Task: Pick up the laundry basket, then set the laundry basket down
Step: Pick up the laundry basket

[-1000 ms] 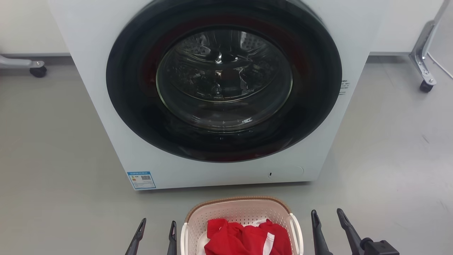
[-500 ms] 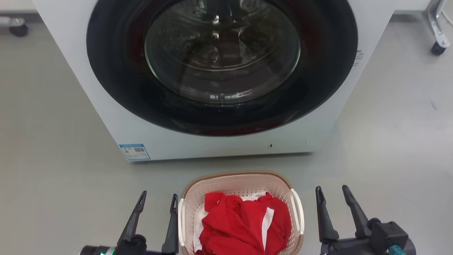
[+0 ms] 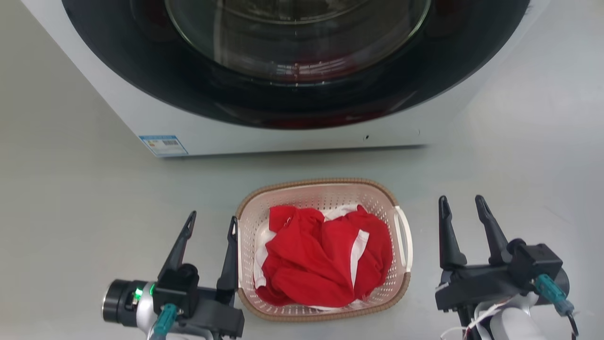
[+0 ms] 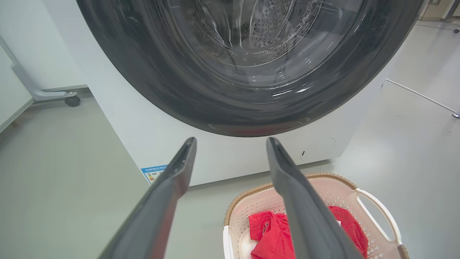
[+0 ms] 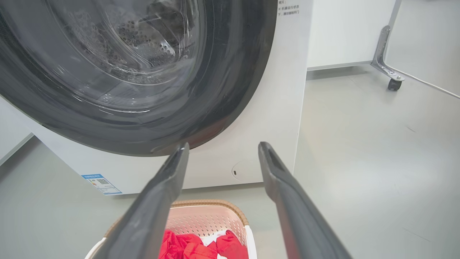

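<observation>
White washer [image 3: 283, 139] (dark door [image 3: 292, 104]), grey floor [image 3: 71, 212]

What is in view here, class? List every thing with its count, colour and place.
washing machine: one, white with dark round door, behind the basket.
label: one, blue and white, washer's lower left corner.
laundry basket: one, cream, brown rim, white handles, on the floor between the grippers.
clothing: one heap, red and white, in the basket.
wheeled legs: two, silver, black casters, either side of the washer.
floor: grey.
left gripper: dark fingers, open, beside the basket's left side.
right gripper: dark fingers, open, right of the basket, apart.
</observation>
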Robot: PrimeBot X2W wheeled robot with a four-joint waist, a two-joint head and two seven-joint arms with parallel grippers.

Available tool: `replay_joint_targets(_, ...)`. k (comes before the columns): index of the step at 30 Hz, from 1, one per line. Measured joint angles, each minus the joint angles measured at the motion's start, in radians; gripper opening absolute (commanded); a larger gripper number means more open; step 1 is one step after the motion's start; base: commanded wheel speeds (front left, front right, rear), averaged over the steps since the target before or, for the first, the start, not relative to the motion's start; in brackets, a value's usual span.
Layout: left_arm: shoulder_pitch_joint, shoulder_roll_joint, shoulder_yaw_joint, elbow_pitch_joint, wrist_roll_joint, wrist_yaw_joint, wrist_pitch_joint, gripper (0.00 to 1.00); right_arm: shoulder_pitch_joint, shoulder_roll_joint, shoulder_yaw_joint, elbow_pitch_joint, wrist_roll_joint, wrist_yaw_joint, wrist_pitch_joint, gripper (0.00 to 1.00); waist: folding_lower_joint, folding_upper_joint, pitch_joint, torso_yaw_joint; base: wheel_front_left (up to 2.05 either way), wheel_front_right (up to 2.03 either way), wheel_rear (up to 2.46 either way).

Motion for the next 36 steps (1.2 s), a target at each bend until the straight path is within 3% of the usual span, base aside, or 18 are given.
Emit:
replay_joint_targets(26,-0.355,-0.018,0.038,0.300,-0.104,-0.002,0.000,1.00,-0.384,-0.012,-0.015,0.284,-0.009,0.037,0.000,1.00,-0.0001,0.0000,0.369,0.022,0.00,0.00,0.00)
replay_joint_targets(36,-0.411,-0.020,0.027,0.425,-0.142,-0.020,0.000,1.00,-0.421,-0.011,-0.011,0.398,-0.008,0.046,0.000,1.00,-0.0002,0.0001,0.466,0.024,0.00,0.00,0.00)
